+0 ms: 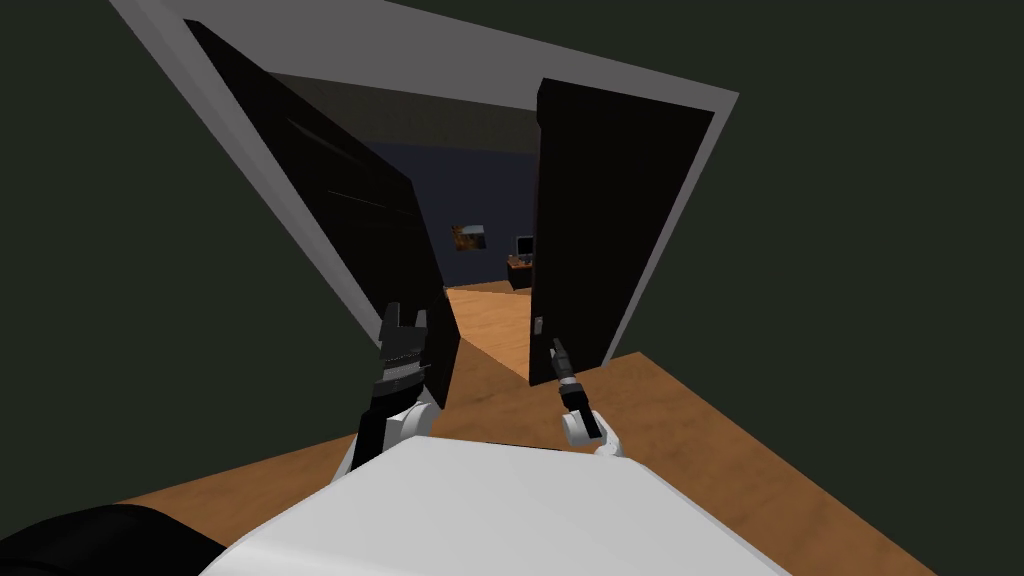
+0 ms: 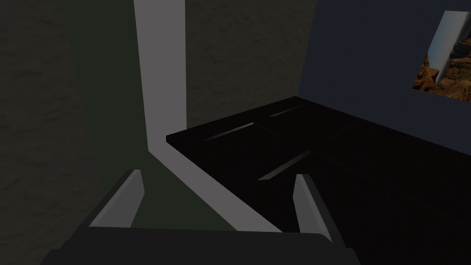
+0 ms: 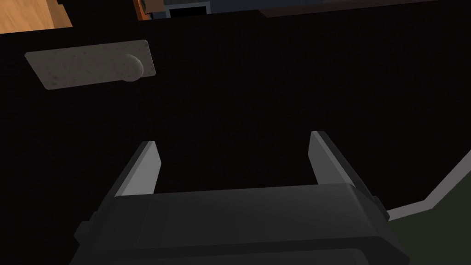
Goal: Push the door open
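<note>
- Dark green wall [image 1: 120, 250] on both sides, and set in it the big grey frame [image 1: 400, 40], our landmark for everything here.
- Inside the frame hangs the door, two black slabs. The left leaf [image 1: 350, 220] is hinged on the frame's left side and the right leaf [image 1: 610, 220] on its right. Both stand partly swung, with a gap between them at the frame's middle.
- Wood floor [image 1: 690, 440] runs under the frame and on through the gap.
- The left gripper [image 1: 405, 318] is up by the left leaf's hinge side, low inside the frame. Its fingers [image 2: 126, 198] are spread wide and hold nothing. I can't tell if it touches.
- The right gripper [image 1: 558, 346] is at the right leaf's free edge, also low in the frame. Its blades are parted and empty, facing the black face close up.
- A grey plate [image 3: 87, 66] with a round knob [image 3: 132, 69] sits on the right leaf near that free edge, off to one side of the blades.
- A small picture [image 1: 468, 238] hangs on the blue wall seen through the frame.
- Handling call: these leaves look rigid and flat, likely weighty but free on their hinges. No grasp needed. Press on the bare face near a free edge, far from the hinges. The face looks smooth, so thin blades could skate.
</note>
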